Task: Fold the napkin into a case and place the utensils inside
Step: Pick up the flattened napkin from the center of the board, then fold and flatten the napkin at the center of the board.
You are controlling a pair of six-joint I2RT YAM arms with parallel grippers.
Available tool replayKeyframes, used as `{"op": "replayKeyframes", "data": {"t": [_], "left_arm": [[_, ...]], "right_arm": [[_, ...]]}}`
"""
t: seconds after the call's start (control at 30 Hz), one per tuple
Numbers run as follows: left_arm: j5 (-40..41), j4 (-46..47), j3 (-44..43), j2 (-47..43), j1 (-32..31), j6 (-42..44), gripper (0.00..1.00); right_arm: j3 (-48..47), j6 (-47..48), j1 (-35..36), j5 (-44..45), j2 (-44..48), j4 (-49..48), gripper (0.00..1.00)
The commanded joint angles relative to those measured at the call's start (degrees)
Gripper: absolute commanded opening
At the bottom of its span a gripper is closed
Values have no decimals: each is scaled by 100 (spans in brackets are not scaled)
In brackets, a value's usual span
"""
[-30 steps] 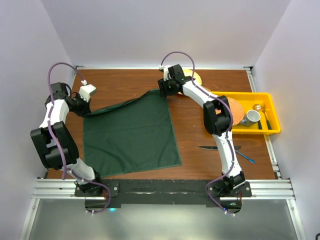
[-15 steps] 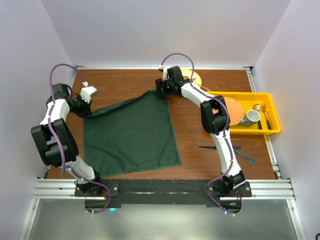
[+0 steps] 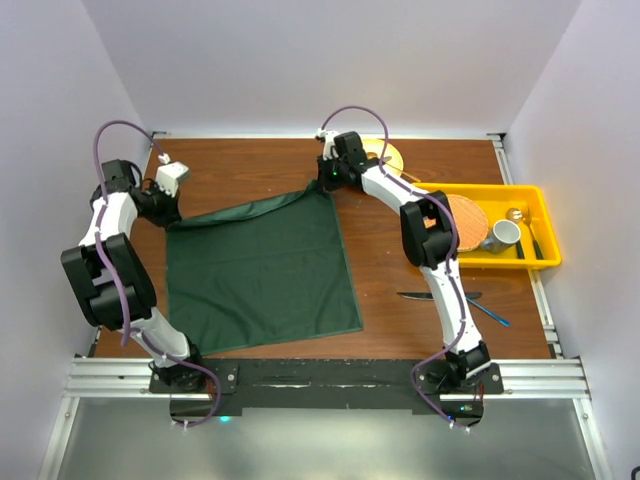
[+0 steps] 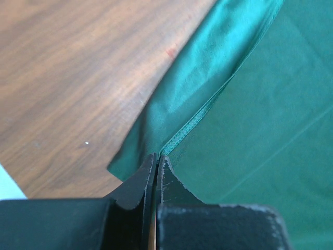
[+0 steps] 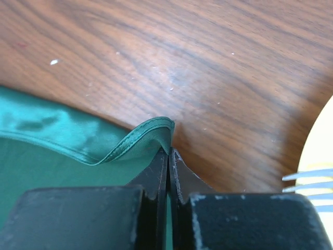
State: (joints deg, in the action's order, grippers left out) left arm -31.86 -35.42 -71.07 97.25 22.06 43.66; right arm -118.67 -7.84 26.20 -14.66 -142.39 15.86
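The dark green napkin (image 3: 260, 265) lies spread flat on the wooden table, and no case is in view. My left gripper (image 3: 170, 207) is shut on its far left corner, the hem (image 4: 192, 125) running out from between the fingertips. My right gripper (image 3: 328, 184) is shut on the far right corner, where the cloth (image 5: 140, 136) curls up over the jaws. The dark-handled knife (image 3: 420, 296) and the blue fork (image 3: 490, 313) lie on the table right of the napkin, beside the right arm.
A yellow tray (image 3: 535, 195) at the right holds a cup (image 3: 502, 235), an orange disc (image 3: 470, 215) and metal cutlery. A yellow plate (image 3: 392, 157) sits behind the right wrist. Its rim (image 5: 322, 151) carries pale fork tines (image 5: 307, 179).
My right gripper has come down and shut on the napkin's far right corner. The left gripper has shifted slightly back and left, drawing the far edge straighter.
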Motion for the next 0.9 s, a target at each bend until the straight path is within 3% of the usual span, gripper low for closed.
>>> {"op": "replayKeyframes", "data": {"t": [0.0,0.27,0.57,0.73,0.87], "left_arm": [[-286,62,-337,-346,78,-341,0],[-400,-641,-215,-857,404,-60,0],[-164,-1458,803,-1586,545,854,0],[48,-1355,1463,-1561,545,847,0],[206,-827,1719,-869,527,434,0]], "right_arm": [[309,186,-27,-450,1220,-136,0],[1398,344,-27,-898,2355,216,0],[3147,388,-9,-1233,3506,708,0],[3816,511,8,-1075,3499,691,0],[3676,432,52,-1005,2895,541,0]]}}
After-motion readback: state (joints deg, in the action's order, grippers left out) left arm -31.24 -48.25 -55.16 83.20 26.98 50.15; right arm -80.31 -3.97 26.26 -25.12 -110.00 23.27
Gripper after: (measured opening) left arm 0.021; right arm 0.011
